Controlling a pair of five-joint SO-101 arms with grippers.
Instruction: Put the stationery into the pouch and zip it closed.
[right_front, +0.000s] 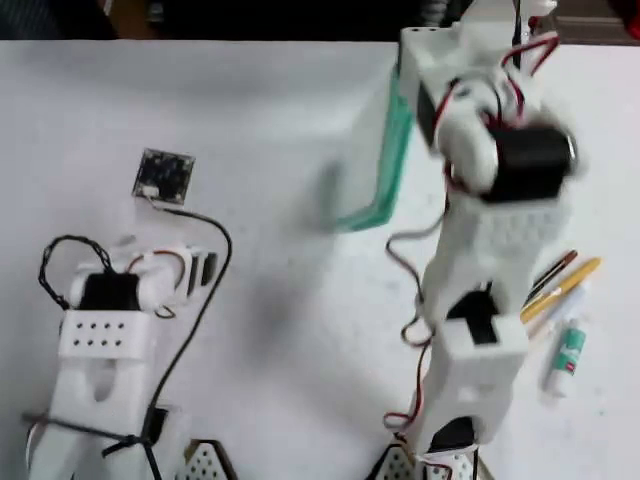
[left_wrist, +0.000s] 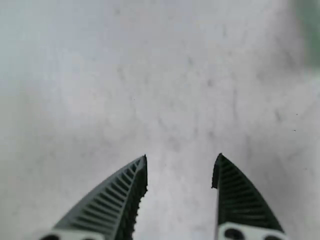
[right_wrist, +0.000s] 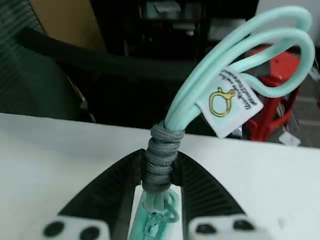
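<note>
A white surface (right_front: 280, 100) seen from above, with two white robot arms rising from its near edge. The right arm (right_front: 490, 250) stretches toward the far side; beside its far end is the pouch (right_front: 375, 165), mint green with a darker teal edge, turned on its side rather than lying flat; whether it touches the surface cannot be told.

From the right wrist, the right hand (right_wrist: 159, 165) is clenched on a grey wrapped cord (right_wrist: 160, 155) at the pouch's end, its two black fingers pressed against either side of the wrap; a mint green loop (right_wrist: 240, 45) rises from the wrap and carries a small white tag (right_wrist: 230, 102) with a yellow mark; a strip of the teal pouch (right_wrist: 150, 225) shows between the fingers, below the wrap.

The stationery lies on the surface beside the right arm, well apart from the pouch: a yellow pen (right_front: 560, 290), a brown pencil (right_front: 552, 272) just beside it, and a white tube with a green label (right_front: 565, 355) nearer the front edge.

The left arm (right_front: 100, 340) sits low at the near left; the left hand (left_wrist: 182, 165) is released, its ribbed fingertips apart above bare surface, grasping nothing.

A small black circuit board (right_front: 163, 175) is mounted on the left arm's wrist, with a black cable (right_front: 200, 300) running from it toward the near edge.
</note>
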